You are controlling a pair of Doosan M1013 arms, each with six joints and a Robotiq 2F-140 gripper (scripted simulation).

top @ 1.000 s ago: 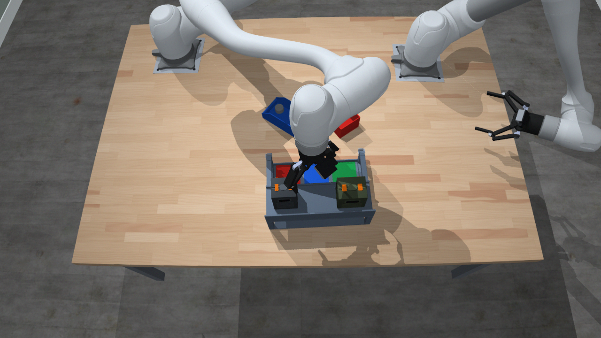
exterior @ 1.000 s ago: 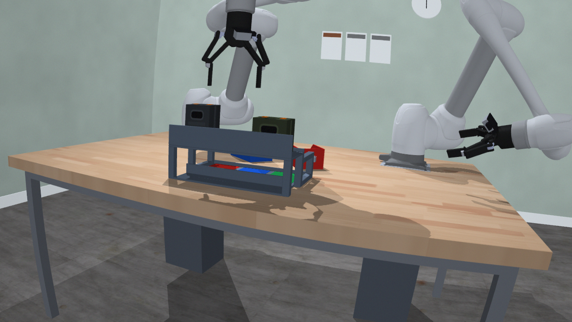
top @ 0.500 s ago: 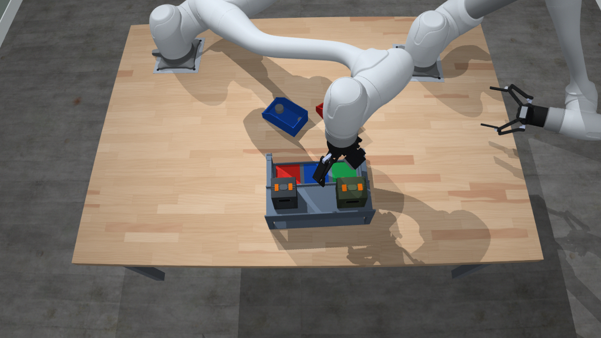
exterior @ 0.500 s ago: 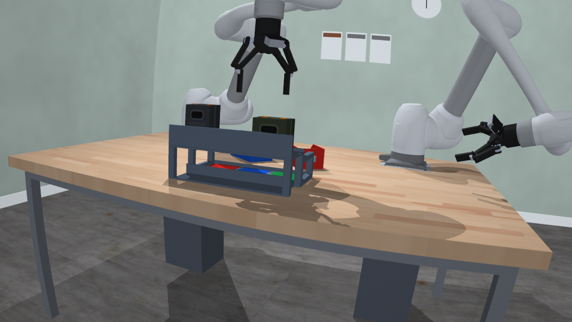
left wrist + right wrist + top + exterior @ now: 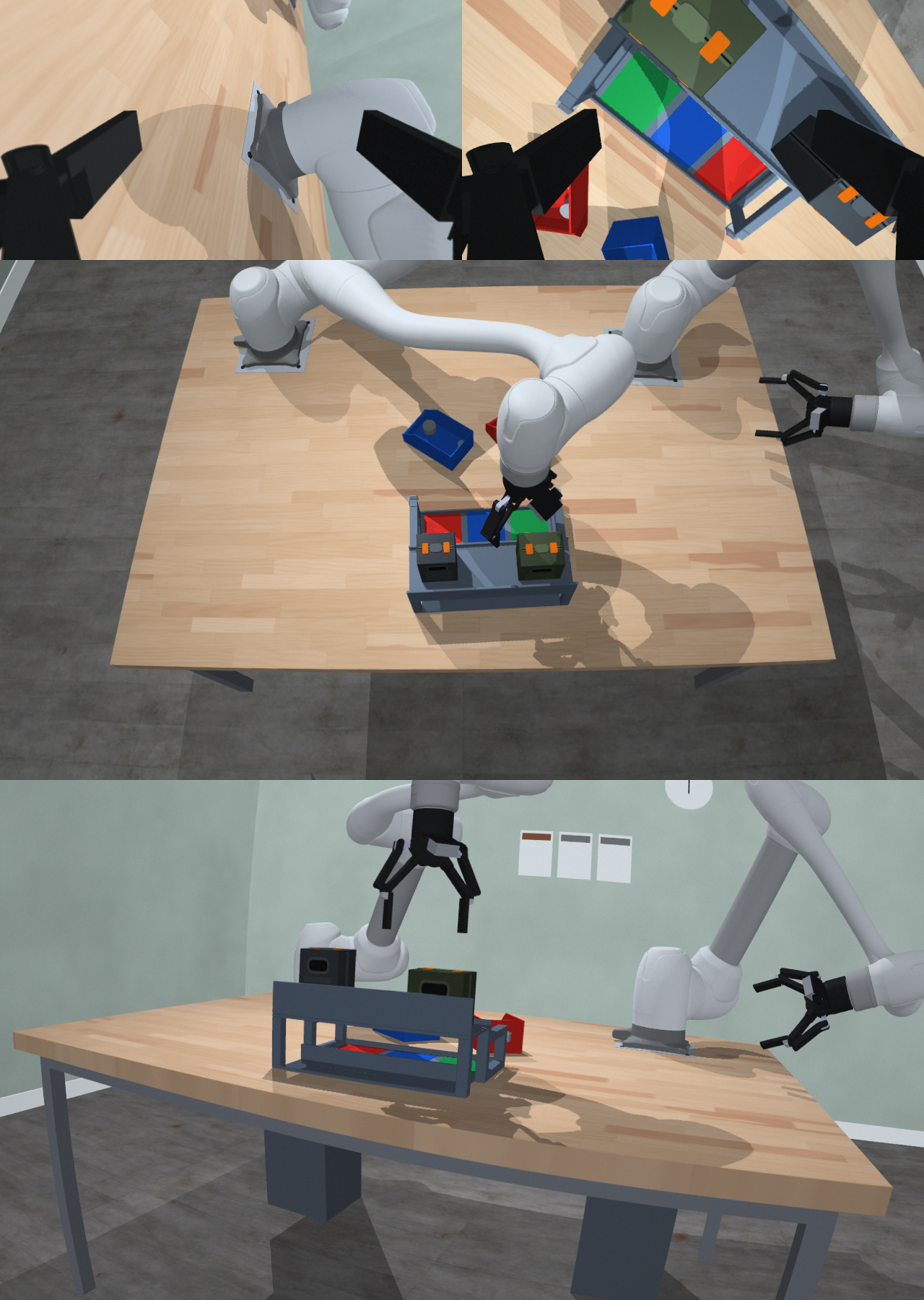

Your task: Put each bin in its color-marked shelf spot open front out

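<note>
The blue bin (image 5: 452, 453) (image 5: 635, 229) stands on the table behind the shelf (image 5: 491, 599) (image 5: 368, 1002) (image 5: 747, 97), a grey part (image 5: 429, 427) inside. The red bin (image 5: 491, 429) (image 5: 513, 1035) (image 5: 580, 209) stands beside it, mostly hidden by my right arm in the top view; a pale part (image 5: 565, 210) shows inside. The shelf's red mark (image 5: 445, 526) (image 5: 729, 170), blue mark (image 5: 478, 523) (image 5: 693, 130) and green mark (image 5: 529, 521) (image 5: 639, 90) are bare. No green bin shows. My right gripper (image 5: 424, 929) (image 5: 707, 129) is open and empty, high above the shelf. My left gripper (image 5: 759, 406) (image 5: 759, 1016) is open and empty near the table's side edge.
A dark grey box (image 5: 437, 570) (image 5: 327, 967) (image 5: 852, 225) and an olive green box (image 5: 541, 565) (image 5: 445, 981) (image 5: 664, 47) stand on the shelf's upper board at opposite ends. The left arm's base (image 5: 268, 144) is in the left wrist view.
</note>
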